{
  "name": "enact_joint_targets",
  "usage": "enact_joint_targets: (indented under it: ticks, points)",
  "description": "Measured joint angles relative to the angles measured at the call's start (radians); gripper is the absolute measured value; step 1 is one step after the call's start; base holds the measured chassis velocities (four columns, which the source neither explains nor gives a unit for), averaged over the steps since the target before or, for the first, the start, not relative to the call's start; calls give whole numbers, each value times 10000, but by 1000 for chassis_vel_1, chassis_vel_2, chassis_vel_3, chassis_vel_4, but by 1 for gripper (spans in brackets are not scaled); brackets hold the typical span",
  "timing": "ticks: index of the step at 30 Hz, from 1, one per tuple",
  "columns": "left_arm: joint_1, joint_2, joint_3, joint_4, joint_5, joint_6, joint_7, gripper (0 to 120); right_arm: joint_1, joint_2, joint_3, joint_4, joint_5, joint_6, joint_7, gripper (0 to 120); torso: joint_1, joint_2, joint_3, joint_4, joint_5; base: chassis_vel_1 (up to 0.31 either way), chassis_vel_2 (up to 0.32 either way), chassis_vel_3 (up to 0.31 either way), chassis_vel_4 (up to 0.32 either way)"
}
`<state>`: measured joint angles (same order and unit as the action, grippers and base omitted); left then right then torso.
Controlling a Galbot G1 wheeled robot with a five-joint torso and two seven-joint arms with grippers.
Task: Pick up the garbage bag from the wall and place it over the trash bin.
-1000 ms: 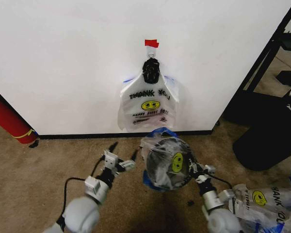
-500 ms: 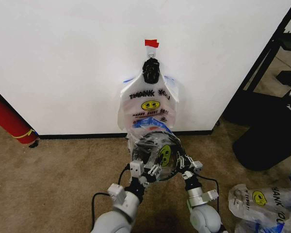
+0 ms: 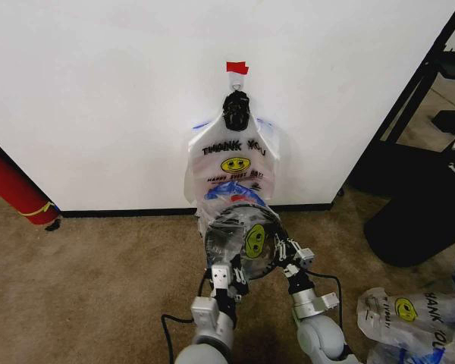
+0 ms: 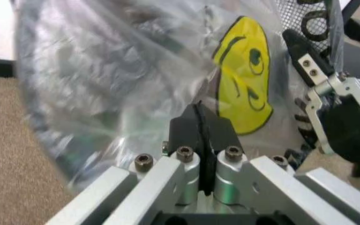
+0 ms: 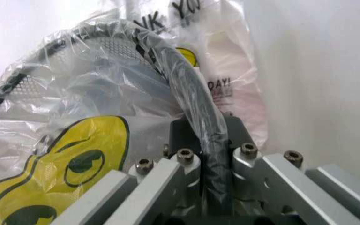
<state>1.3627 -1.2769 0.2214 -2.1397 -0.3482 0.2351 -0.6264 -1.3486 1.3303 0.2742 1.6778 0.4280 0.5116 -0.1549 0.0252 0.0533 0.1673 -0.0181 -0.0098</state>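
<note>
The trash bin (image 3: 229,236), black wire mesh, sits tilted on the carpet just below the wall (image 3: 98,91), its mouth facing me. A garbage bag (image 3: 255,241) with a yellow smiley lies stretched over the bin's mouth. My right gripper (image 3: 287,254) is shut on the bin's plastic-covered rim (image 5: 189,93), which runs between its fingers (image 5: 202,126). At the bin's near left edge, my left gripper (image 3: 229,274) is shut, its tips (image 4: 200,119) pressed into the bag's film. More "THANK YOU" bags (image 3: 231,163) hang from the black hook (image 3: 236,108) under the red tape (image 3: 236,67).
A red cylinder (image 3: 11,186) leans at the far left by the baseboard (image 3: 136,213). Black furniture (image 3: 425,197) stands at the right. Several loose bags (image 3: 409,315) lie on the carpet at the lower right. Open carpet stretches to the left.
My left gripper has swung right from open carpet to the bin's near left edge. The bin and my right gripper have shifted left and toward the wall.
</note>
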Motion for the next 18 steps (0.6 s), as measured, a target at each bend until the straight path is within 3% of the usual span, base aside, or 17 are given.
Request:
enact_joint_targets:
  ticks: [11,18]
  points:
    - [-515,-259,25,539,697,185,26,0,50,-566,-288,196,-102,-285,30,0,0,0,0,1,0,0,0,0,0]
    - [-923,35,163,774,602,241,134,0,277,-965,-315,117,-90,-281,32,0,0,0,0,0,-1,0,0,0,0]
